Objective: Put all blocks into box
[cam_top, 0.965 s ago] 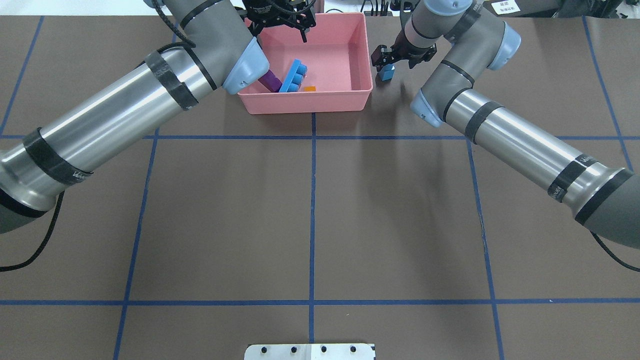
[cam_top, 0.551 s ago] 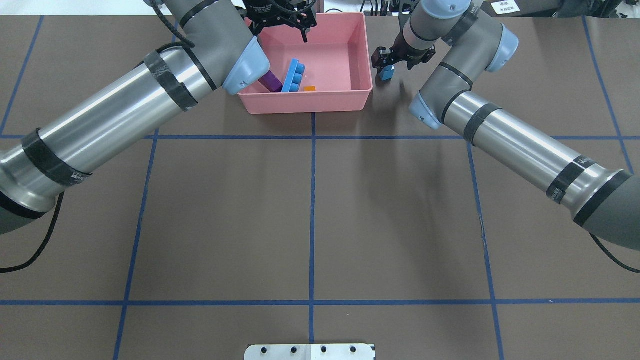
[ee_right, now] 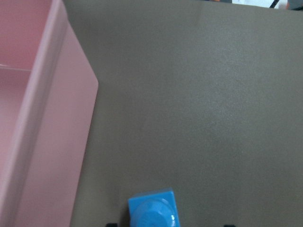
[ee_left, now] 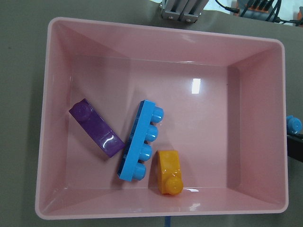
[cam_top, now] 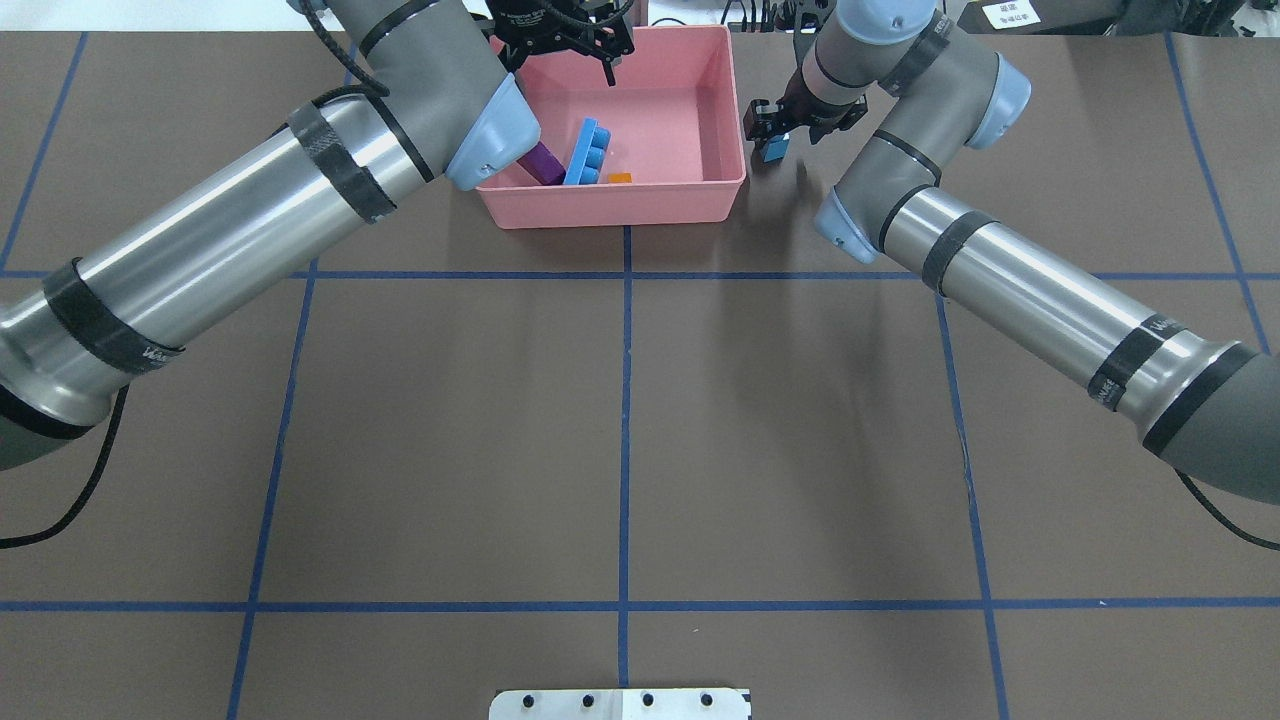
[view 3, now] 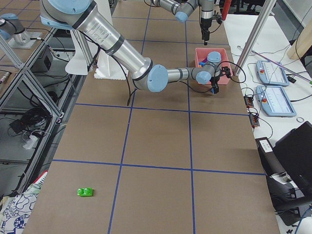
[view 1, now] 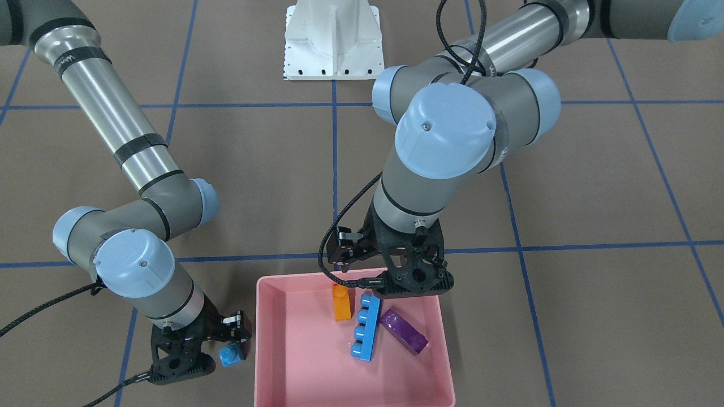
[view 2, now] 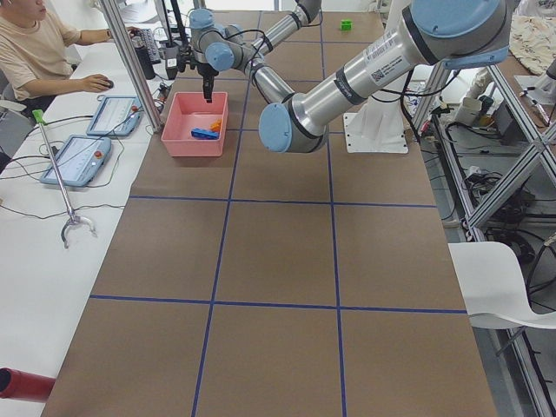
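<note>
The pink box [cam_top: 610,205] sits at the table's far edge. Inside it lie an orange block [view 1: 341,302], a long blue block [view 1: 365,327] and a purple block [view 1: 403,331], all clear in the left wrist view. My left gripper [cam_top: 560,60] hangs open and empty above the box. A tiny blue cube [cam_top: 773,150] stands on the table just outside the box wall [ee_right: 52,142]. My right gripper [view 1: 226,345] is open around the tiny blue cube [ee_right: 152,213], with space left beside it. A green block [view 3: 85,192] lies far off near the table's right end.
The white robot base [view 1: 334,45] stands at the near edge. A side table with tablets [view 2: 78,161] and a seated person [view 2: 35,48] lies beyond the box. Blue tape lines cross the brown table [cam_top: 620,420].
My right gripper has closed a little around the tiny blue cube. The long blue block settled slightly in the box. My left arm stayed put.
</note>
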Motion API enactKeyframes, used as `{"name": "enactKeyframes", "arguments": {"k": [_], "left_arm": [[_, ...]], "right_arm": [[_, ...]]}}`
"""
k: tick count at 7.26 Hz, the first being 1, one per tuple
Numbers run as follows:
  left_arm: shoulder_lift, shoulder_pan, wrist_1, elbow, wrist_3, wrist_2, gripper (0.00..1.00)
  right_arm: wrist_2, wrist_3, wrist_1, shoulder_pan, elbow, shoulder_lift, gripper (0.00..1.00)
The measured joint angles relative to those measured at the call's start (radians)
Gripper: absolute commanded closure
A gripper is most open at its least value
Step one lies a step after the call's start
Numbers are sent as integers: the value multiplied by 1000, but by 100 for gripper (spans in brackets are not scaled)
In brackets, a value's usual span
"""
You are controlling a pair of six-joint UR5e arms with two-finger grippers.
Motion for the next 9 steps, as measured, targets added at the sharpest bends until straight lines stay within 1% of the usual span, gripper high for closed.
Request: {"name": "enactKeyframes", "arguments": {"k": [2,3,4,7,8,9], "left_arm": [[0,0,0,0,0,0,0],[0,0,0,-1,0,0,0],[0,0,0,-1,0,0,0],[2,1,0,-6,0,0,0],[15,1,0,-24,2,-2,0],[47,0,-1,-64,17,-4,0]], "right_arm": [[-1,0,0,-5,-1,3,73],[-1,0,0,-6,-2,4,84],[-1,0,-1,-6,-2,5,100],[-1,0,-4,4,3,3,100],[2,1,-12,17,17,1,100],[10,0,-48,33,57,-1,100]]}}
